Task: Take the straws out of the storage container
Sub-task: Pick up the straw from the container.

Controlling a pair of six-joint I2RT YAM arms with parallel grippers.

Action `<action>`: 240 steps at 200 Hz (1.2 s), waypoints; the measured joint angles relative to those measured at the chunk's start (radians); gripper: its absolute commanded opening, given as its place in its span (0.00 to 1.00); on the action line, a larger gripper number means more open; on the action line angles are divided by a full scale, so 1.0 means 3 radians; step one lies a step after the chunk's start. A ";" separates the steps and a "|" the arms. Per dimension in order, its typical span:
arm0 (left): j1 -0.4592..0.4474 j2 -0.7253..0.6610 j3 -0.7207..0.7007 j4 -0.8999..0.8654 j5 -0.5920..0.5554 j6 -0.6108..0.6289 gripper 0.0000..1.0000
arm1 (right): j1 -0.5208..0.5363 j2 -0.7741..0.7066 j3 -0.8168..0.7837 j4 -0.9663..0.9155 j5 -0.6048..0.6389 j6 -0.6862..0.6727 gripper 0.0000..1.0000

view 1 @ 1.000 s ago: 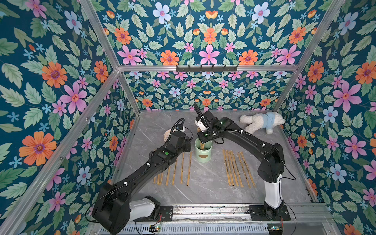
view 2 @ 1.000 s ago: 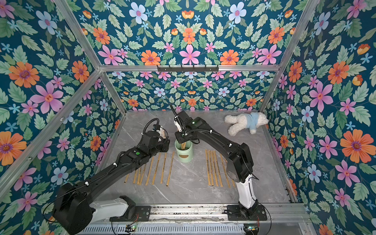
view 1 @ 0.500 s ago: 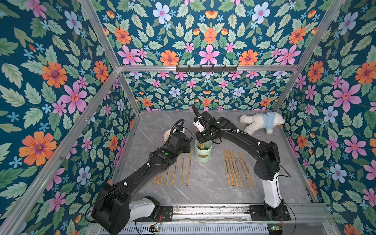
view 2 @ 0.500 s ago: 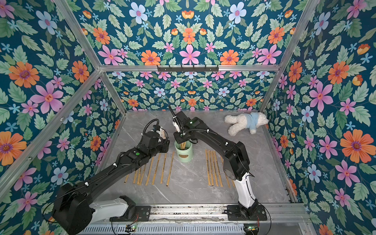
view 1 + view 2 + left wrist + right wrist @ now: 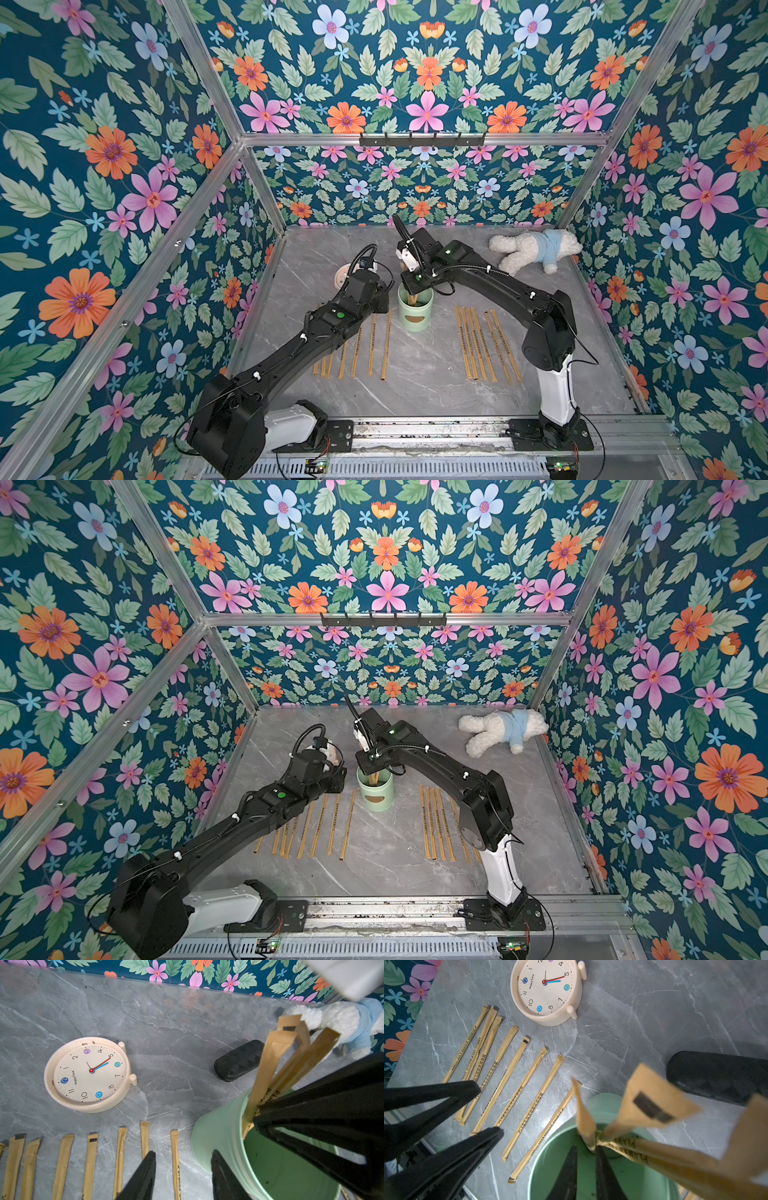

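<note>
Right now a few straws (image 5: 268, 1068) lean in the storage container (image 5: 413, 316). It stands upright mid-table between a left row (image 5: 386, 345) and a right row (image 5: 478, 345) of straws lying flat on the table (image 5: 415, 395). My right gripper (image 5: 586, 1148) reaches down into the container's mouth, jaws nearly together, tips close against the standing straws. From this blurred view I cannot tell whether one is pinched. My left gripper (image 5: 184, 1152) hovers just beside the container's outer wall, jaws parted, holding nothing. Beyond lie a clock (image 5: 89, 1074), a black case (image 5: 239, 1059) and a plush toy (image 5: 536, 251).
</note>
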 measured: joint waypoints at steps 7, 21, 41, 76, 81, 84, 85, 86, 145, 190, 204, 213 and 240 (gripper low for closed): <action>0.0000 0.0000 -0.0003 0.0000 0.0000 0.0000 0.46 | 0.0000 0.0000 0.0000 0.0004 0.0000 0.0000 0.20; 0.0000 0.0000 -0.0003 0.0003 0.0000 0.0000 0.46 | 0.0000 0.0008 0.0009 0.0008 0.0001 0.0000 0.20; 0.0000 0.0000 -0.0003 0.0001 0.0000 0.0000 0.46 | 0.0000 0.0050 0.0051 0.0009 0.0001 0.0000 0.21; 0.0000 0.0001 -0.0005 0.0003 0.0000 0.0000 0.46 | 0.0000 0.0131 0.0122 0.0008 0.0003 -0.0008 0.20; 0.0000 0.0001 -0.0006 0.0003 0.0000 -0.0001 0.46 | 0.0000 0.0140 0.0134 0.0008 0.0003 -0.0009 0.19; 0.0000 0.0001 -0.0009 0.0003 0.0000 -0.0001 0.46 | 0.0000 0.0142 0.0137 0.0008 0.0003 -0.0009 0.19; 0.0000 0.0001 -0.0009 0.0003 0.0000 -0.0001 0.46 | 0.0000 0.0144 0.0139 0.0009 0.0003 -0.0009 0.19; 0.0000 0.0001 -0.0010 0.0004 0.0000 -0.0001 0.46 | 0.0000 0.0145 0.0139 0.0009 0.0003 -0.0009 0.19; 0.0000 0.0001 -0.0020 0.0005 0.0001 -0.0003 0.46 | 0.0000 0.0139 0.0128 0.0008 0.0010 -0.0013 0.05; 0.0000 0.0008 -0.0020 0.0023 0.0005 -0.0004 0.46 | 0.0029 -0.0098 0.0038 -0.0005 0.0019 -0.0027 0.05; 0.0000 0.0028 -0.0011 0.0027 0.0015 -0.0006 0.46 | 0.0045 -0.0200 0.0033 -0.0022 0.0062 -0.0038 0.05; 0.0000 0.0045 0.0003 0.0024 0.0023 -0.0006 0.46 | 0.0051 -0.0262 0.0032 -0.0038 0.0062 -0.0061 0.05; 0.0000 0.0078 0.0061 0.0033 0.0046 -0.0014 0.46 | 0.0078 -0.0473 0.0020 -0.0093 0.0158 -0.0074 0.05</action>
